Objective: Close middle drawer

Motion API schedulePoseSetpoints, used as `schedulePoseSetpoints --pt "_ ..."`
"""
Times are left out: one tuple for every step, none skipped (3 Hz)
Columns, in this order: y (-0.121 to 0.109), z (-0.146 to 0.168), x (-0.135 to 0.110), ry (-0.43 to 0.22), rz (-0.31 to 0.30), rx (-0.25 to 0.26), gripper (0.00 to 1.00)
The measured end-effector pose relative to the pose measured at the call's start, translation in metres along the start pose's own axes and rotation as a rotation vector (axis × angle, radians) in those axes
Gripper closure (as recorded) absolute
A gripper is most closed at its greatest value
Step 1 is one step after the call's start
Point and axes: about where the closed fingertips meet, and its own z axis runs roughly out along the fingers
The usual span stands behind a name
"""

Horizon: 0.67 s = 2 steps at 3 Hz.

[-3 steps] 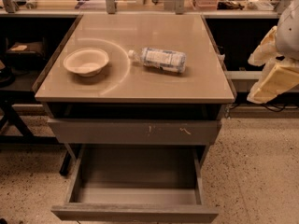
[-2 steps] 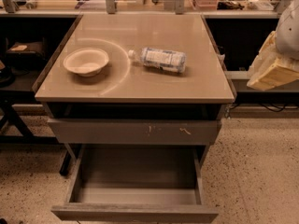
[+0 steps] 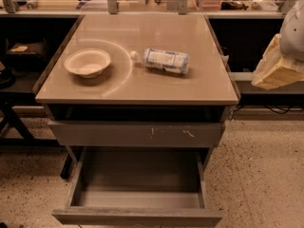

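Gripper position: the gripper (image 3: 276, 70) hangs at the right edge of view, beside the cabinet's right side well above top height. It is well apart from every drawer front and touches nothing.
Grip state: it is now clenched; no object is seen in it.
Change: the gripper's lower edge sits a little higher than a second ago, and it has barely shifted sideways. Nothing else has moved.
Middle drawer: the middle drawer (image 3: 137, 217) is pulled far out towards the camera at the bottom of view. Its grey tray is exposed and looks bare, and its extension is the same as before.
Scratched front: the scratched front (image 3: 133, 134) above it is set further back, nearly in.
Top: the bowl (image 3: 88, 63) and the bottle (image 3: 164, 61) lie on the top (image 3: 199, 87), apart from each other and undisturbed.
Meaning for task: judged as shutting the fingers only. Closing has not begun, and the whole push remains.
Next move: the gripper likely must come down and round to the drawer's front face, then press it straight back.
Risk: an off-centre push could skew the drawer on its runners.
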Motion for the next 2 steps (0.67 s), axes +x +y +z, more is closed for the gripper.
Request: schedulePoseSetpoints --pt "0.0000 0.0000 0.0000 0.000 0.000 0.000 1.00" --pt "-0.0016 -0.0050 -0.0030 0.031 -0.016 0.035 1.00"
